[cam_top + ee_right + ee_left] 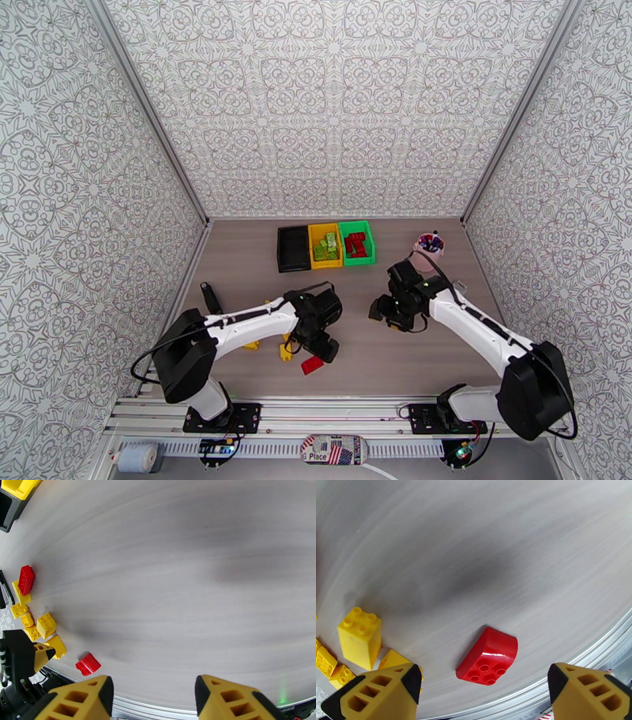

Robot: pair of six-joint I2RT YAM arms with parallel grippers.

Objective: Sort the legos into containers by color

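Your left claw (484, 683) was released, jaws wide, gripping nothing. The red brick (488, 661) lay on the table (482, 551) right below it, between the two yellow fingers (375, 693) and a touch ahead of their tips. No contact was visible. The brick lay tipped over, studs facing the wrist camera and rounded back pointing away. Its studs-to-curve axis ran away from the claw, slanting a bit right, so its flat sides roughly faced the fingers. That looked like a straight drop and clench, and a small wrist twist might have squared it up.

From above, the brick sat near the table's front edge, just beside the left claw (320, 343), so your left arm was clearly the nearer one. The yellow bricks (359, 642) sat on the left finger's side, apart from the red one. The closest lay near that finger, so a bump was possible.

Your right claw (154, 691) was also released, jaws partly apart and empty over bare table, well apart from the red brick.

At the back, the green bin (372, 243) held red bricks (355, 245) and the yellow bin (325, 227) held green bricks (325, 249). The black bin (293, 251) stood beside them. The red one likely belonged in the green bin, well away across the table.
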